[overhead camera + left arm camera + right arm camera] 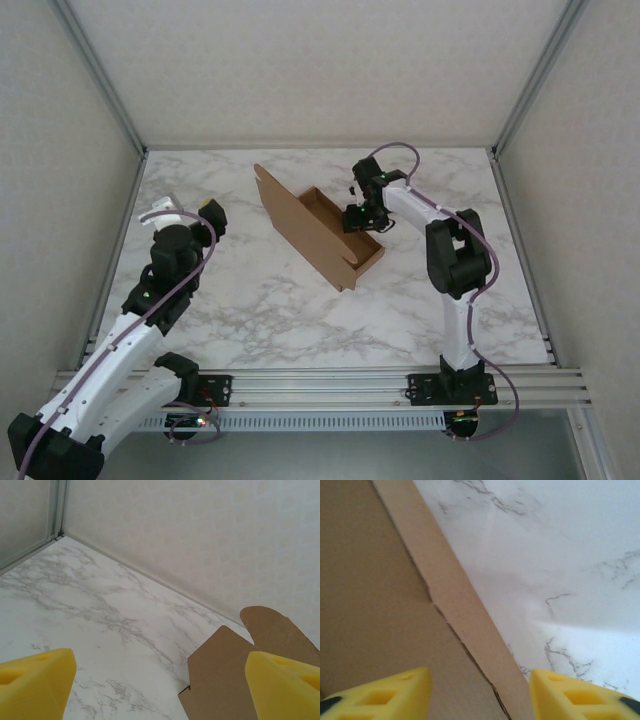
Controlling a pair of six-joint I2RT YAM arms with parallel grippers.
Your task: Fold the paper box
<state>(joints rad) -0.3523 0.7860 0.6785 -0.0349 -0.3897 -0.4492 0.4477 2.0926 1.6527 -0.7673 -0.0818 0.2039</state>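
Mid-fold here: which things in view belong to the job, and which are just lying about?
Job:
paper box
right gripper, open at the box's wall
left gripper, open, beside the box

Not the job:
table
walls
rail

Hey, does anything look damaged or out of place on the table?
The box lies askew, half folded. Up close, a jagged dark line runs along one crease: maybe a tear, maybe just a cut flap edge.
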